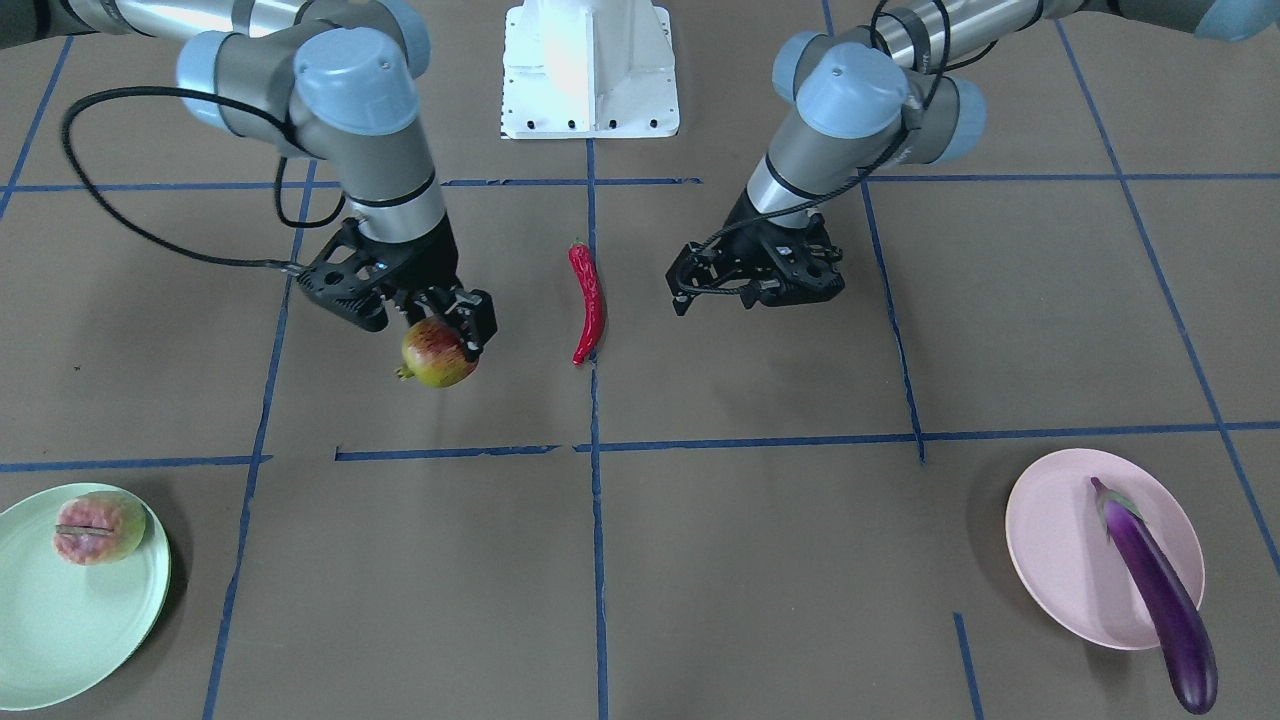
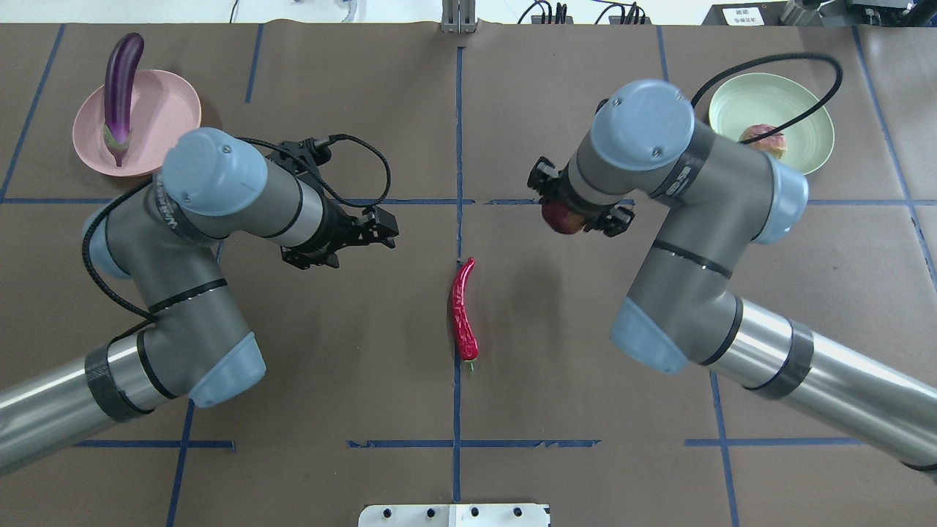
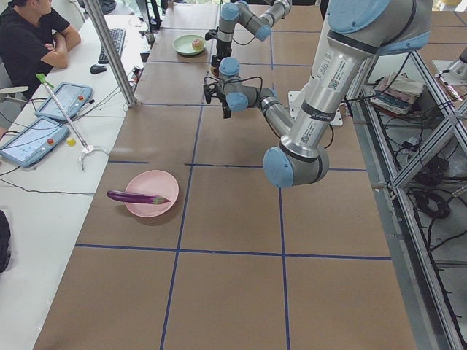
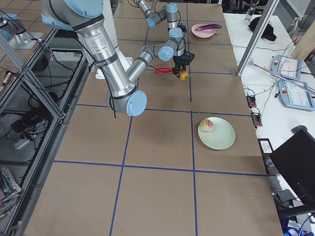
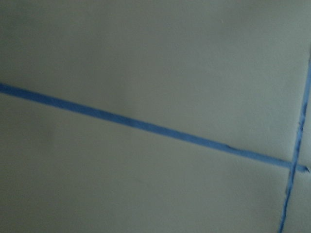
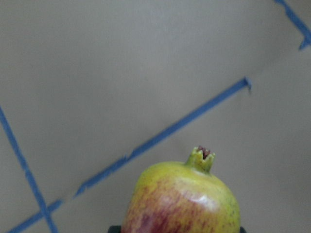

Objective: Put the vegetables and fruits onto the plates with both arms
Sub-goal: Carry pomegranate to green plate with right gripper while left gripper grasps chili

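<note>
My right gripper (image 1: 442, 330) is shut on the mottled red and yellow-green fruit (image 1: 438, 355) and holds it above the table; its crown tip shows in the right wrist view (image 6: 184, 199). The red chili pepper (image 1: 588, 300) lies on the table between the arms. My left gripper (image 1: 683, 285) is open and empty, just beside the chili (image 2: 463, 307). The purple eggplant (image 1: 1155, 590) lies on the pink plate (image 1: 1060, 550), its thick end over the rim. The pale green fruit with pink blush (image 1: 97, 527) sits on the mint green plate (image 1: 60, 620).
The white base block (image 1: 590, 70) stands at the robot's edge of the table. Blue tape lines cross the brown tabletop. An operator (image 3: 33, 44) sits at a side table with tablets (image 3: 33, 138) on my left.
</note>
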Motion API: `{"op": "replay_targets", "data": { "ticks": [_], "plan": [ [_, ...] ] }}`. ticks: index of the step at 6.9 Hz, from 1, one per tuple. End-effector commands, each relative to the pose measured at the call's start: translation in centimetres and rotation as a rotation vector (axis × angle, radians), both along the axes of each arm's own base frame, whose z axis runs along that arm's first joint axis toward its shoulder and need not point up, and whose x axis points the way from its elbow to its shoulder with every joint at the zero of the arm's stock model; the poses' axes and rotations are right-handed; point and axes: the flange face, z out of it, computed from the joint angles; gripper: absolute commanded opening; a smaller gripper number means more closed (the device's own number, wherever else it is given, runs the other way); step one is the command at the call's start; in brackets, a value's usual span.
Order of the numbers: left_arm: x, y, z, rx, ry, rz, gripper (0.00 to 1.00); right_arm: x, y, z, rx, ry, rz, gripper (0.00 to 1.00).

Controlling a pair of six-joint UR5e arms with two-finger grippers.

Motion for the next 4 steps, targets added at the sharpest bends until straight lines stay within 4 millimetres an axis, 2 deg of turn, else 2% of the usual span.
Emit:
{"op": "replay_targets", "data": {
  "ticks": [1, 2, 3, 4],
  "plan": [
    [4.7, 2.0, -5.0, 0.047, -0.127, 0.092, 1.00, 6.6, -9.3, 7.1, 0.042, 0.161, -0.033, 0.00],
    [7.1, 4.1, -4.5, 0.123, -0.163, 0.129, 1.00, 9.4, -13.1, 11.1, 0.060, 0.231, -0.071, 0.00],
    [10.0, 3.6, -5.4, 0.184, -0.202, 0.124, 1.00, 11.7, -17.1, 15.1, 0.064, 0.254, -0.049, 0.00],
    [11.2, 3.1, -6.5, 0.204, -0.209, 0.138, 1.00, 14.7, -21.0, 19.1, 0.047, 0.297, -0.035, 0.00]
  ]
}}
